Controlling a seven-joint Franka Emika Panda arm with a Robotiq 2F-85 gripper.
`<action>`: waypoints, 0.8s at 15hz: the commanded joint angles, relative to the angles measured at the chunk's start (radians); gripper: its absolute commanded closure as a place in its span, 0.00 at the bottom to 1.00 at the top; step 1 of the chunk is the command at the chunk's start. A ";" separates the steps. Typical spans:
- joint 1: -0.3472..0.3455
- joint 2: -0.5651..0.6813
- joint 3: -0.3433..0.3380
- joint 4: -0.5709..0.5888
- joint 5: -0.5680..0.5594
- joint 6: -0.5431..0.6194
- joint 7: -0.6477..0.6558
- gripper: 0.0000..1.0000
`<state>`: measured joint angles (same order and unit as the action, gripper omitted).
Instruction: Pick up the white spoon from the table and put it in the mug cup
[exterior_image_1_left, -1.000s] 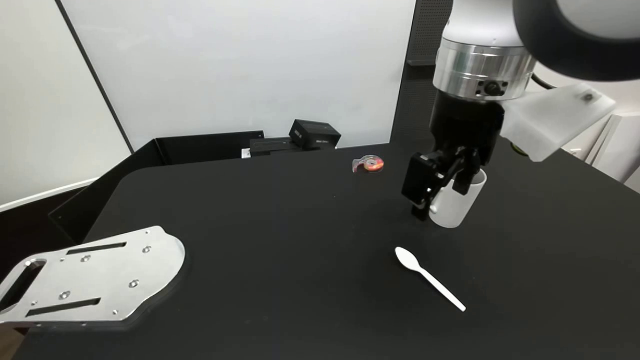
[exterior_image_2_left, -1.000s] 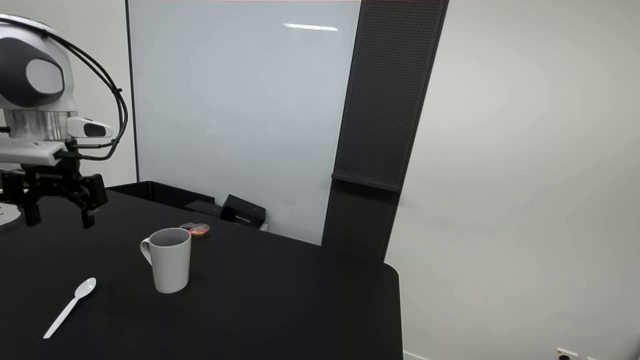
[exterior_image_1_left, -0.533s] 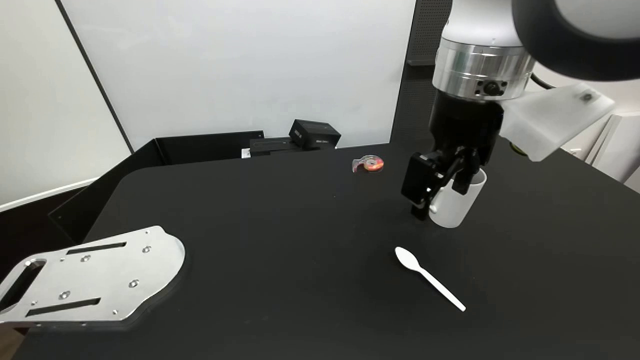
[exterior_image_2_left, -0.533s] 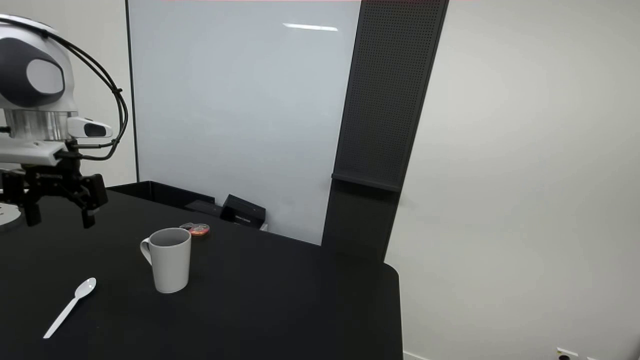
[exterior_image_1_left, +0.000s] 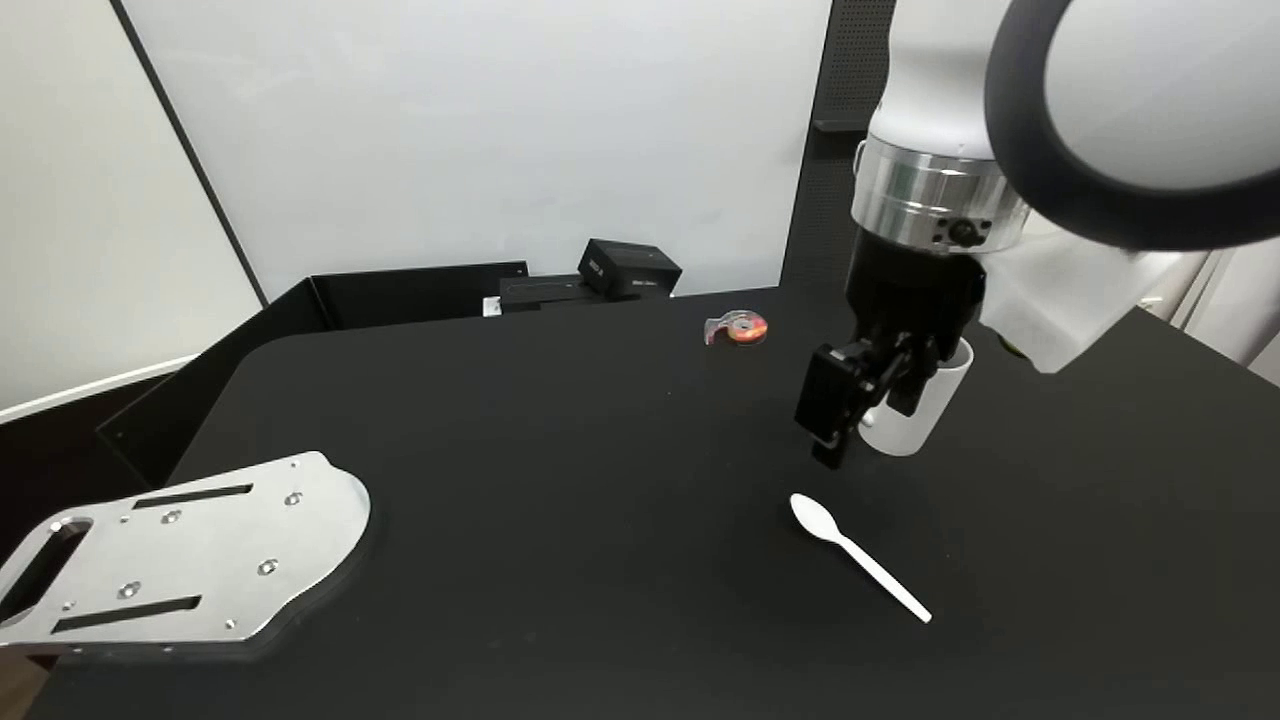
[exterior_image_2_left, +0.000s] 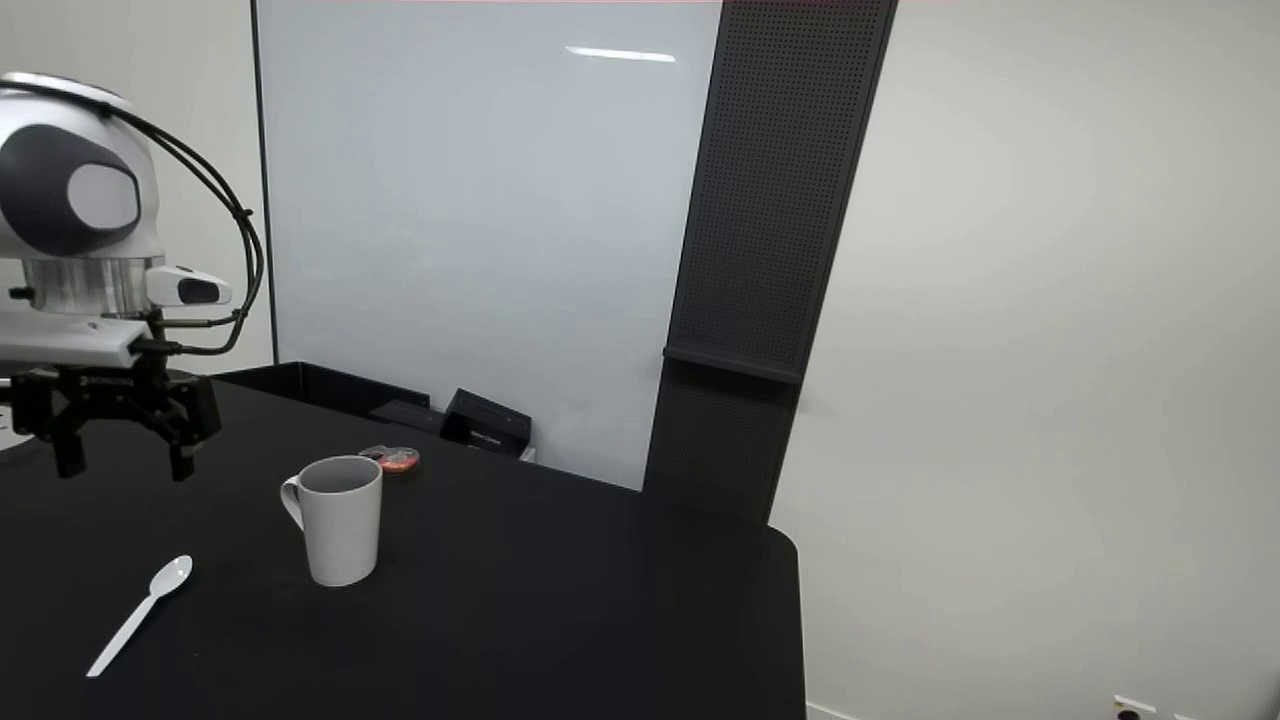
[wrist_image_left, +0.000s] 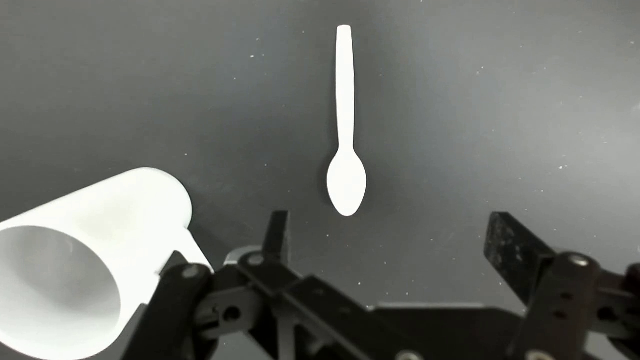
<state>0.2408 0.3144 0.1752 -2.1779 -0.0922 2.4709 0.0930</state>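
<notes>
The white spoon (exterior_image_1_left: 838, 540) lies flat on the black table (exterior_image_1_left: 560, 450); it shows in both exterior views (exterior_image_2_left: 170, 576). In the wrist view the spoon (wrist_image_left: 345, 120) lies ahead of the fingertips, its bowl end nearest and its handle pointing up the picture. The white mug cup (exterior_image_2_left: 342, 530) stands upright near the spoon's bowl end. In the wrist view the mug (wrist_image_left: 125, 210) is at the lower left, its handle partly hidden by a finger. In an exterior view my gripper (exterior_image_1_left: 868, 437) partly hides it. My gripper (wrist_image_left: 390, 215) is open and empty, above the table (exterior_image_2_left: 126, 470).
A white perforated plate (exterior_image_1_left: 200, 560) lies at the table's edge in an exterior view. A tape dispenser (exterior_image_1_left: 745, 327) sits behind the mug and shows in both exterior views (exterior_image_2_left: 398, 460). Black boxes (exterior_image_1_left: 628, 270) stand beyond the table's back edge.
My arm and open gripper have come down toward the table within the last half second, shifting slightly. The spoon and mug have not moved.
</notes>
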 joint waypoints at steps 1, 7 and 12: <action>-0.015 0.042 0.000 -0.003 0.016 0.062 -0.039 0.00; -0.031 0.104 -0.006 -0.015 0.034 0.130 -0.060 0.00; -0.031 0.142 -0.010 -0.037 0.053 0.176 -0.049 0.00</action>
<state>0.2154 0.4438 0.1640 -2.1982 -0.0601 2.6099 0.0420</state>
